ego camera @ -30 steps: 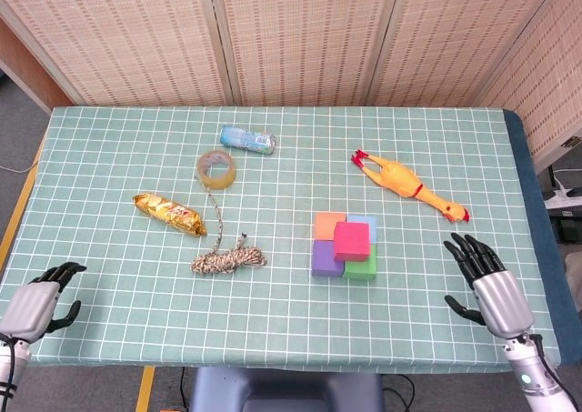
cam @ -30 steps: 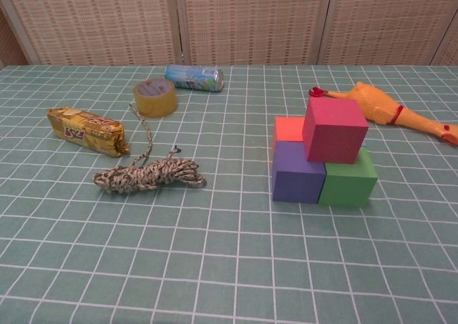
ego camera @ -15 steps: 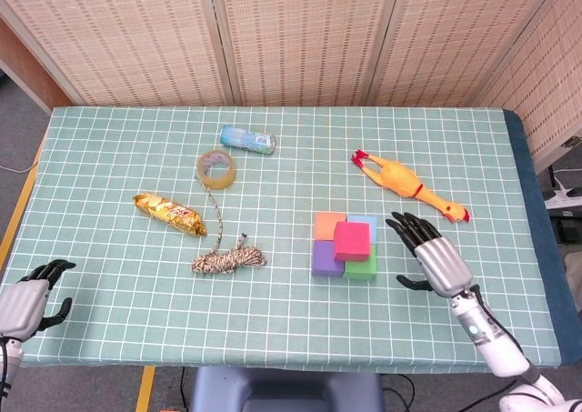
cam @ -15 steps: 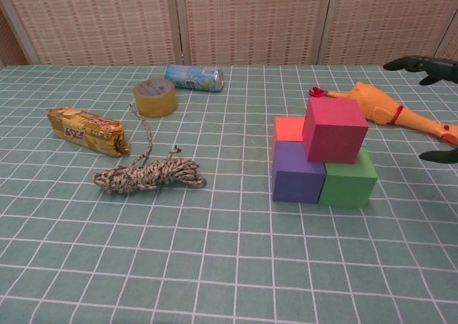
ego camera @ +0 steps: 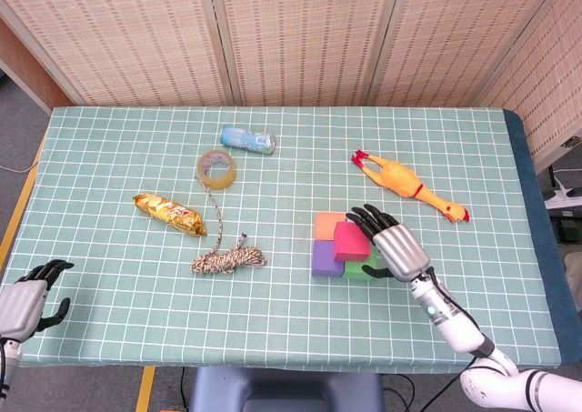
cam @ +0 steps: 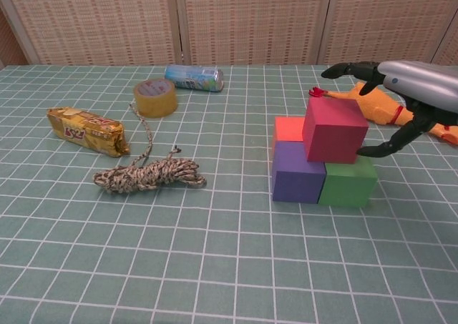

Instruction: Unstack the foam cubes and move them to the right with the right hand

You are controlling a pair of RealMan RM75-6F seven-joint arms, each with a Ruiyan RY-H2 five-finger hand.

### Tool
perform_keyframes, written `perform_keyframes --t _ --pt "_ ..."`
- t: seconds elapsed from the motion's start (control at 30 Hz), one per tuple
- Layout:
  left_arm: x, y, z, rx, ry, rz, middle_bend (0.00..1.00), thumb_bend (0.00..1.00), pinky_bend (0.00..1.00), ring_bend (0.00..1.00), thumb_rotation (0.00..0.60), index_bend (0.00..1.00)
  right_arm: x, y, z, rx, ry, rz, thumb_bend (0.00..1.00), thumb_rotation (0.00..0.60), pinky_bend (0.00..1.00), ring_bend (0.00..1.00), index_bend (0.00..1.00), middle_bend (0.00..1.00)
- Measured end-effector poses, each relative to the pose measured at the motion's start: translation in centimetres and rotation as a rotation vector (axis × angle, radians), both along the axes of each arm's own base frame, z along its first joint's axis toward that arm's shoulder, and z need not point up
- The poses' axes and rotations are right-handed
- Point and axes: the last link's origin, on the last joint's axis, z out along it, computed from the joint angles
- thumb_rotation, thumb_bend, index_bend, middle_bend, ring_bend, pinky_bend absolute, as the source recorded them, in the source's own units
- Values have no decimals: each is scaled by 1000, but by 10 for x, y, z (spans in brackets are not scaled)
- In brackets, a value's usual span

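Right of table centre, I see the foam cubes (ego camera: 345, 246) stacked: a magenta cube (cam: 334, 129) sits on top, slightly twisted against the purple cube (cam: 297, 172) and green cube (cam: 348, 182) below; as a cube it has no long axis. My right hand (ego camera: 390, 246) hovers at its right side, fingers apart, thumb just by the face; I cannot tell whether it touches. It hides the blue cube. My left hand (ego camera: 25, 296), cut off at the table's near-left edge, has its fingers loosely curled on nothing.
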Motion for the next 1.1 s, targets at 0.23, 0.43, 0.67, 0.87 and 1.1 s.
perform_keyframes --t 0.23,0.43,0.67,0.87,1.1 --pt "0 0 0 3 3 -2 169 463 370 190 600 213 10 -12 -9 -14 -1 0 64 600 366 161 207 194" --pt "0 0 1 4 3 0 169 465 369 190 600 213 13 -18 -15 -30 4 6 63 600 481 266 276 305" --pt "0 0 0 1 5 -4 169 464 369 190 600 214 10 -18 -14 -56 -9 15 97 600 651 429 455 450" --pt "0 0 -1 -3 8 -3 169 463 369 190 600 213 3 -15 2 -126 -32 18 109 600 684 465 476 484" --pt "1 0 -3 -11 11 -6 170 464 370 190 600 213 -26 -6 37 -246 44 -34 109 600 692 465 476 485"
